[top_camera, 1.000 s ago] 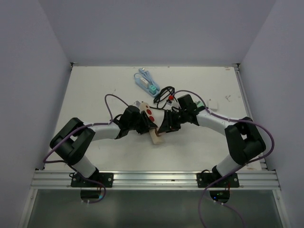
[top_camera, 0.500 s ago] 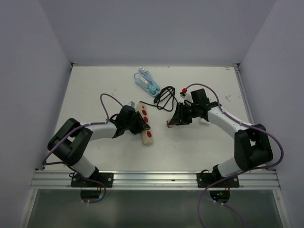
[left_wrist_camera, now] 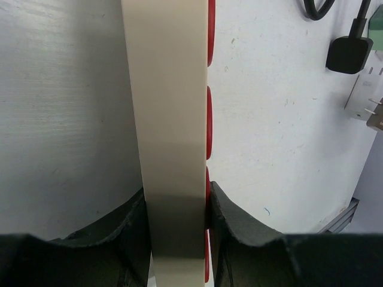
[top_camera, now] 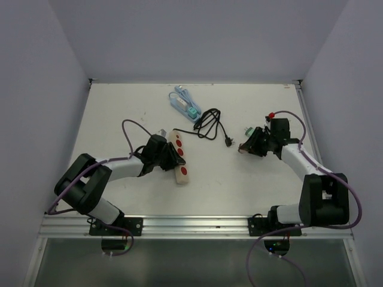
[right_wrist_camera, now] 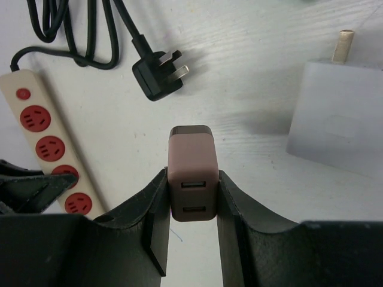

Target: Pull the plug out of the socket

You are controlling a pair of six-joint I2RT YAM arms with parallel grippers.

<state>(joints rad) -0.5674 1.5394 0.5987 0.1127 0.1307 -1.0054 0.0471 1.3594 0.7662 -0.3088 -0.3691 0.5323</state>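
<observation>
Nearest the arm bases, the left gripper (left_wrist_camera: 176,209) is pinching one end of the long cream plastic power strip with round red sockets (left_wrist_camera: 170,119), its fingers pressed against the socket face and the back while the strip is held tilted over the white worktop (top_camera: 239,185). Well apart to the right of the strip, the right gripper (right_wrist_camera: 191,197) is clamping the small brown block-shaped USB charger plug (right_wrist_camera: 191,161), the task's thing, by its side faces. The plug is hanging clear of every socket, so the pull itself looks done and the step in hand is probably carrying the plug off and setting it down. To do that well, the right arm should be lowering the plug onto bare worktop right of the strip and spreading its fingers only once the plug is resting. The left gripper should be steadying the strip until then. A square white wall adapter (right_wrist_camera: 338,113) is lying just beside the held plug, on the side away from the strip, and is best avoided. Between strip and plug, slightly farther back, a black three-pin plug (right_wrist_camera: 157,76) is trailing into a coiled black cable (top_camera: 209,124) beyond the strip's far end. Farther still behind the strip is a small teal and pale-blue item (top_camera: 185,104), too small to identify.
</observation>
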